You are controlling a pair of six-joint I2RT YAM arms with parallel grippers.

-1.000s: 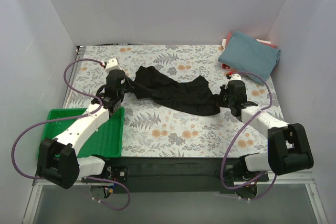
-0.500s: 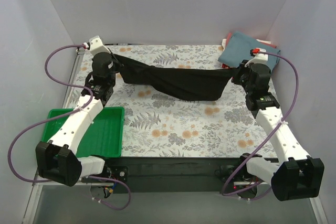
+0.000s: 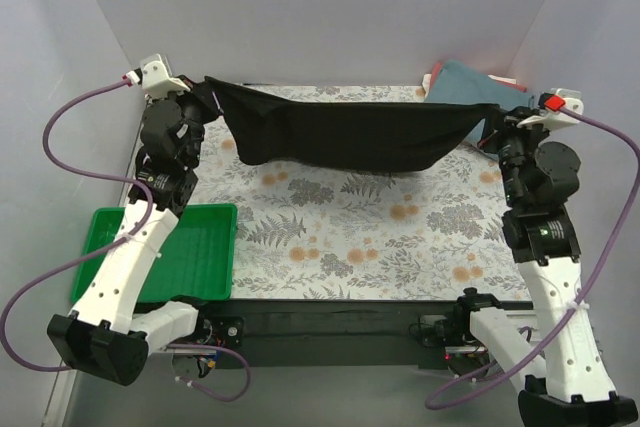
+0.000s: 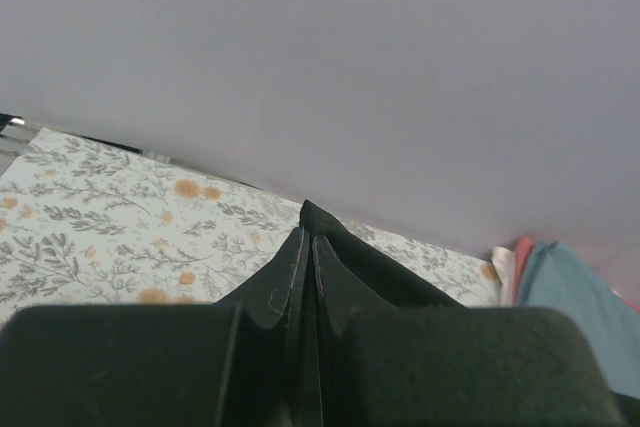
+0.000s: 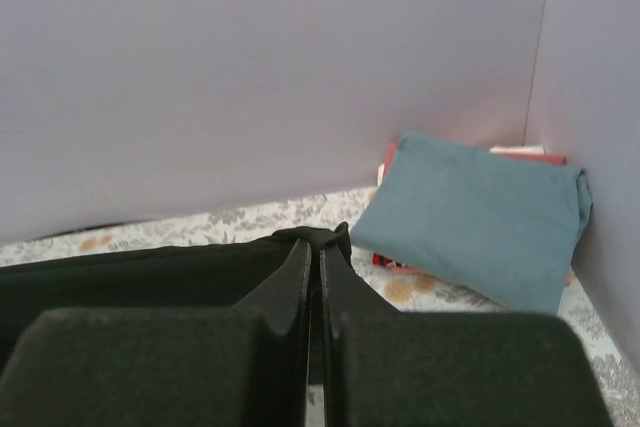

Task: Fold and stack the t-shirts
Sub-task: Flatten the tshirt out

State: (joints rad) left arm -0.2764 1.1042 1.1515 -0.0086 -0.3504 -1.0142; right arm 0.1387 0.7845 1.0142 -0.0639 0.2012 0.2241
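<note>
Top view, near edge: green tray [image 3: 200, 247] at 8 o'clock on the floral table [image 3: 350, 237], just beside the left arm's lower link.

Mid-table: black t-shirt [image 3: 340, 137] is strung taut between the two grippers. Left gripper [image 3: 205, 87] is at 10 o'clock and right gripper [image 3: 495, 112] at 2 o'clock, both raised. The top edge runs almost straight from one to the other. The lower edge sags in the middle toward the table; can't tell if it touches.

Left wrist cam: left gripper [image 4: 308, 247] fingers are pressed together, pinching a peak of black cloth [image 4: 345, 257] that sticks out past the tips at 12 o'clock.

Right wrist cam: same picture. Right gripper [image 5: 312, 247] is clamped on a bunched corner of the shirt [image 5: 150, 272], and the rest of the cloth runs off toward 9 o'clock.

Far right corner, 1 o'clock: folded teal t-shirt [image 3: 462, 82] lies behind the black one's right end, apart from both grippers. It sits on red/pink cloth [image 5: 388, 162] that peeks out at its edges.

Counts:
- black shirts: 1, held
- teal shirts: 1, folded
- red/pink: only slivers visible, number can't be told
- trays: 1
- grippers: 2, both gripping the same shirt
</note>
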